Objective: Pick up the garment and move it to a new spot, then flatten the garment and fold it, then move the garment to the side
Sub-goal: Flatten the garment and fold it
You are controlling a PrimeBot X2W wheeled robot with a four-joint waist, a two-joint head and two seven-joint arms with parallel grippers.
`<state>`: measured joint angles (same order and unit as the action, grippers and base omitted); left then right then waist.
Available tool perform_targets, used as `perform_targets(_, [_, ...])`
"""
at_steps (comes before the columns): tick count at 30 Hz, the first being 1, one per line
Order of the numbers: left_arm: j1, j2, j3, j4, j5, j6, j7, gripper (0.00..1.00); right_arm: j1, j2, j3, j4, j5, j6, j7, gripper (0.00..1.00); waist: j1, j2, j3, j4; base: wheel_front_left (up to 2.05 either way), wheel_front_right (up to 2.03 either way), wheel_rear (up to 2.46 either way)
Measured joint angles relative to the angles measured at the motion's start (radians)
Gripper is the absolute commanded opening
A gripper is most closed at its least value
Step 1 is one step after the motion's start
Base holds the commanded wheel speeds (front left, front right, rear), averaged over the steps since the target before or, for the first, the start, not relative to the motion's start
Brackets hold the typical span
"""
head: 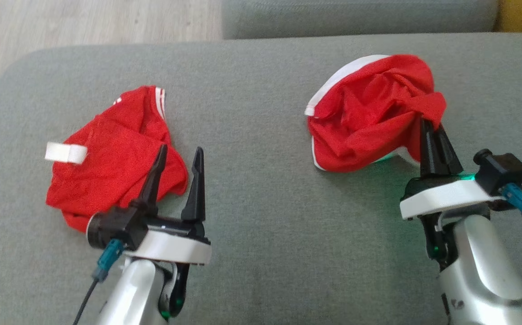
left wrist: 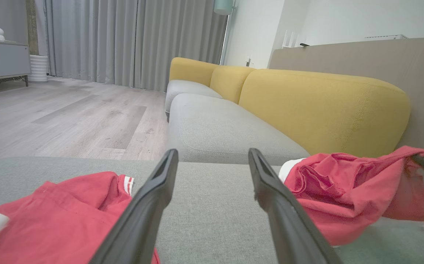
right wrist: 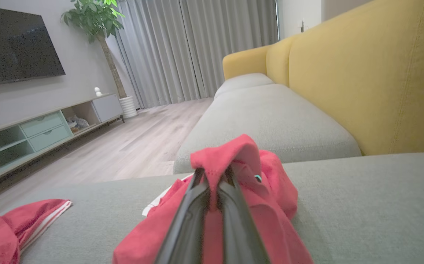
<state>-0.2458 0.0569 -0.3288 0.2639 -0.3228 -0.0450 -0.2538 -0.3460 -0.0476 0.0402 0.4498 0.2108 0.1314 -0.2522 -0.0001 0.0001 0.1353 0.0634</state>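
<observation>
Two red garments lie on a wide grey cushion (head: 265, 234), one at the left and one at the right, well apart.

The right garment (head: 369, 113) is a crumpled, rounded heap at the far right of the cushion. It has no clear long axis. A curved white band runs along its far left edge, and a thinner white edge shows along its near side. A flap at its right end is lifted and drapes over the tips of the right gripper (head: 431, 135). In the right wrist view, the two dark fingers of this gripper (right wrist: 214, 176) are pressed together with a fold of the red cloth (right wrist: 233, 154) pinched between them.

The left garment (head: 116, 158) lies flatter. Its long axis runs diagonally from near left to far right. Its white-striped end points to the far side, and a small white tab (head: 66, 152) sits on its left edge.

The left gripper (head: 181, 149) is at the near right corner of the left garment, with its two fingers spread wide and nothing between them. One finger overlaps the red cloth in the head view; whether it touches cannot be told. In the left wrist view, the fingers of this gripper (left wrist: 212, 152) frame bare grey cushion, with the left garment (left wrist: 58, 212) on one side and the right garment (left wrist: 343, 194) on the other.

Beyond the cushion are a grey sofa seat (left wrist: 219, 128) with a yellow back (left wrist: 318, 106), and pale wooden floor (head: 85, 22) at the far left.
</observation>
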Motion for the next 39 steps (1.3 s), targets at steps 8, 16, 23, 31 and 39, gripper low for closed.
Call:
perform_targets(8, [0.036,-0.003,0.001,-0.001,0.000,0.001,0.000,1.00,0.040,0.000,-0.035,-0.251,-0.053,0.000,0.111,0.00,-0.0001,0.0000,-0.050,-0.026,0.00,0.00,0.00])
perform_targets(16, [0.033,-0.006,-0.004,-0.013,0.000,0.001,0.000,1.00,0.065,0.002,-0.294,-0.196,-0.182,0.000,0.259,0.00,0.0001,0.0000,-0.010,-0.003,0.00,0.00,0.00])
perform_targets(23, [0.012,-0.007,-0.005,-0.013,0.000,-0.008,0.000,1.00,-0.060,0.003,-0.621,-0.034,-0.411,0.000,0.262,1.00,0.0002,0.0000,0.035,0.028,0.00,0.00,0.00])
perform_targets(31, [0.002,-0.008,0.002,-0.009,0.000,-0.008,0.000,1.00,-0.145,0.002,-0.546,0.067,-0.405,0.000,0.079,1.00,0.0002,0.0000,0.035,0.020,0.00,0.00,0.00])
perform_targets(39, [0.007,-0.009,0.009,-0.009,0.000,-0.007,0.000,1.00,-0.002,0.003,-0.249,-0.047,-0.201,0.000,0.004,1.00,0.0001,0.0000,-0.003,-0.020,0.00,0.00,0.00])
